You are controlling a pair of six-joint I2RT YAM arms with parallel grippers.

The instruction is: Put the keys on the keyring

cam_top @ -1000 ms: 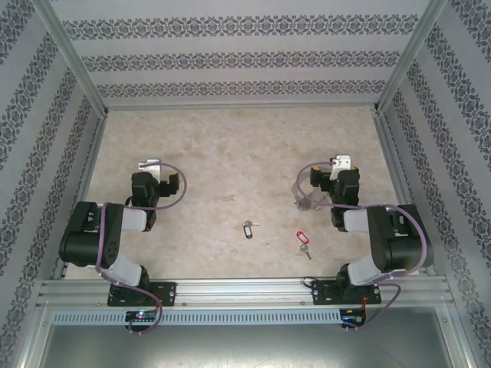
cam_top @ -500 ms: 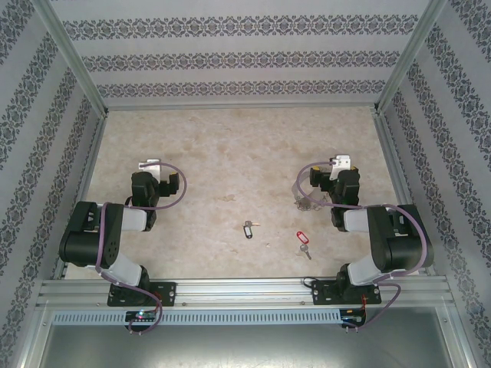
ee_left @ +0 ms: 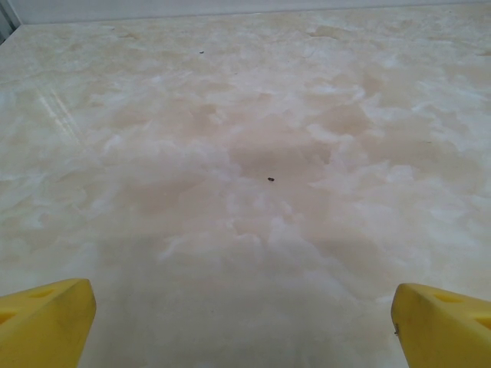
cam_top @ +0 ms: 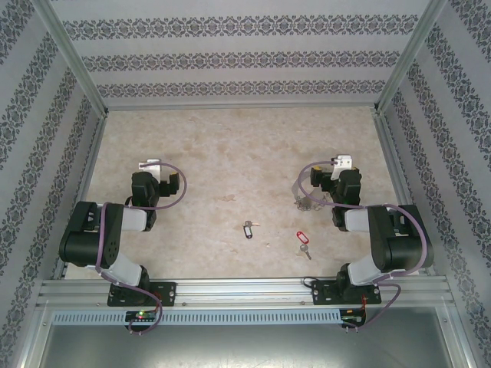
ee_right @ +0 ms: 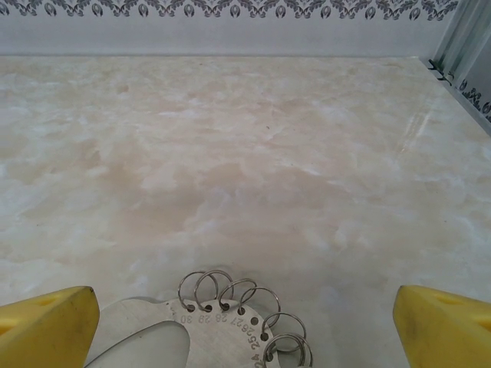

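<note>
on the worktop [cam_top: 230,138], the left key [cam_top: 247,228] and right key [cam_top: 303,239] lie between my arms, the keyring [cam_top: 305,201] behind the right one.

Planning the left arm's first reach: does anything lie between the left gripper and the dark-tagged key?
Nothing visible: only bare table separates the left gripper and the dark-tagged key. The red-tagged key and keyring lie farther right.

You work in a robot test booth, lab-style: left arm [cam_top: 100,238] and right arm [cam_top: 391,238] bolted to an aluminium rail [cam_top: 245,290], marble-look desk [cam_top: 230,146], patterned wall panels [cam_top: 230,57] framed by metal posts [cam_top: 77,65].
</note>
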